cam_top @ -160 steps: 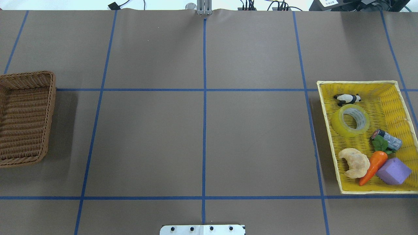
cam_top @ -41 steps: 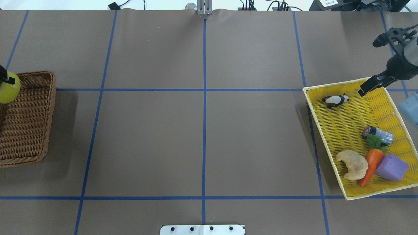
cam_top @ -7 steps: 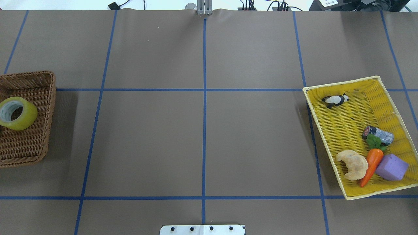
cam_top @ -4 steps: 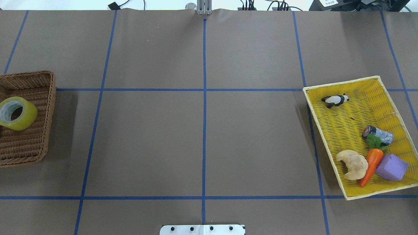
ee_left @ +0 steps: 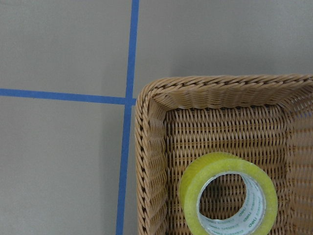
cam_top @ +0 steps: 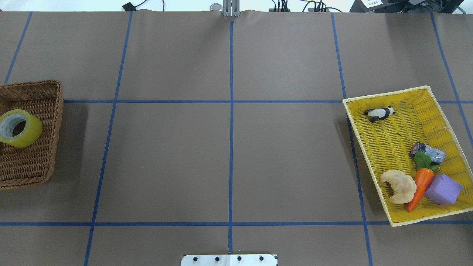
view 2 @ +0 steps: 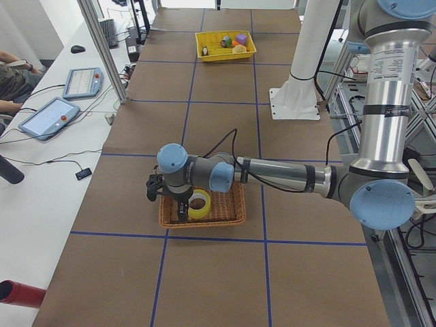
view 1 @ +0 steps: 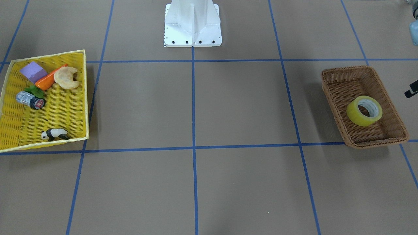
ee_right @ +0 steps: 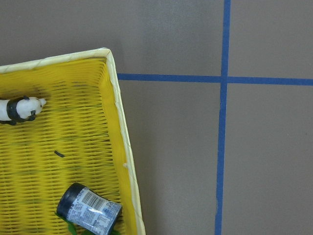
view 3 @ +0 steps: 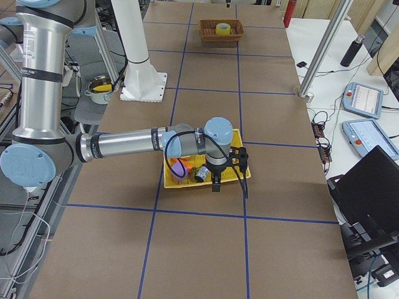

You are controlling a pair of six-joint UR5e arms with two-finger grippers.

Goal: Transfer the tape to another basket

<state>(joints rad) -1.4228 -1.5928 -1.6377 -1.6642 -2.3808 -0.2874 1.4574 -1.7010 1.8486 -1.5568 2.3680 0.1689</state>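
Observation:
The yellow tape roll (cam_top: 20, 128) lies inside the brown wicker basket (cam_top: 48, 147) at the table's left end. It also shows in the front view (view 1: 364, 111) and in the left wrist view (ee_left: 228, 196), free of any grip. My left gripper (view 2: 169, 201) hangs over the basket's far side beside the tape. I cannot tell if it is open or shut. My right gripper (view 3: 229, 171) hangs over the outer edge of the yellow tray (cam_top: 388, 91). I cannot tell its state either.
The yellow tray holds a toy panda (cam_top: 379, 113), a small can (cam_top: 428, 152), a croissant (cam_top: 399, 186), a carrot (cam_top: 420, 186) and a purple block (cam_top: 442, 189). The robot's white base (view 1: 192, 23) stands at the near middle edge. Blue tape lines grid the brown table.
Over the last second nothing on the table has moved. Earlier the tape lay in the yellow tray, then hung in my left gripper at the brown basket; now it lies in that basket.

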